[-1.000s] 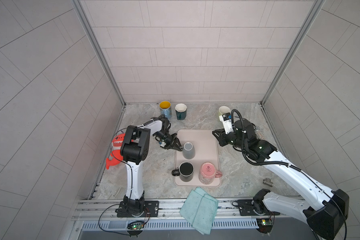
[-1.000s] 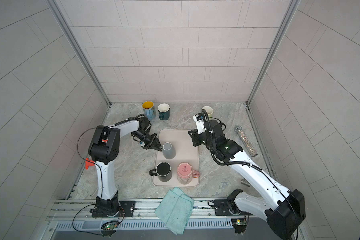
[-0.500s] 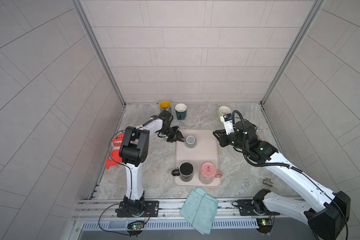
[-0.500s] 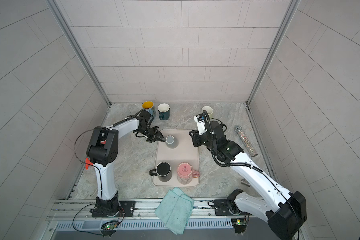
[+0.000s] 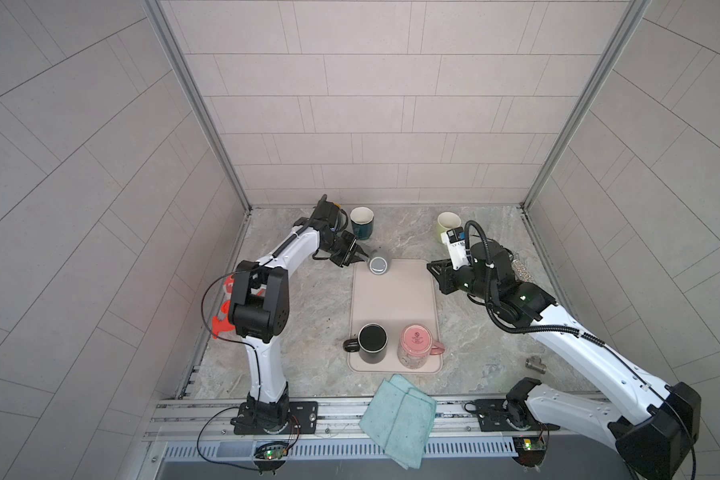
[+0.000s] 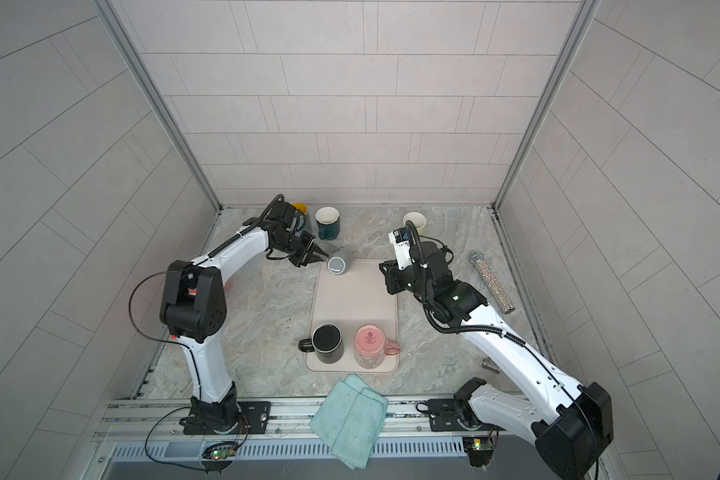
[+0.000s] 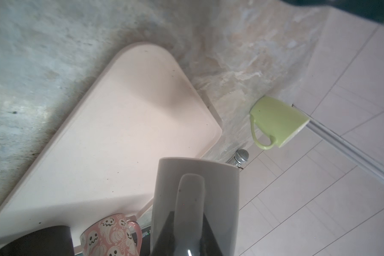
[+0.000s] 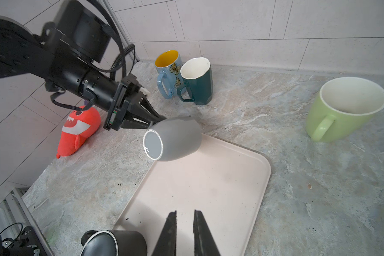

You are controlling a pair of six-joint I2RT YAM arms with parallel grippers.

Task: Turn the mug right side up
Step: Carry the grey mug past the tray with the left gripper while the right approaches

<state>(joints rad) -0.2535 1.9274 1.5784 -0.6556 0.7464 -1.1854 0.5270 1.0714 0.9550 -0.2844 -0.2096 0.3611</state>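
Grey ceramic, on its side in the air: the grey mug (image 5: 378, 264) hangs over the far left corner of the pink tray (image 5: 393, 307). Its flat base faces the near side and its mouth points toward the back wall. The left fingers (image 8: 138, 124) are clenched on its handle, which the left wrist view shows running straight out between them. From the right wrist view it looks clear of the tray, with its shadow below.

I'd say the turn is about half done. To finish it well, the wrist should roll until the mouth faces up, with the mug held high enough that its rim does not catch the tray's edge. A hold on the handle alone could let the body swing, so a slow roll seems wise. Then it should go straight down onto bare tray, away from the teal mug (image 5: 361, 223) close behind, and be let go only once the base sits flat.

The right fingers (image 8: 170, 232) hover over the tray, nearly together and grasping nothing.
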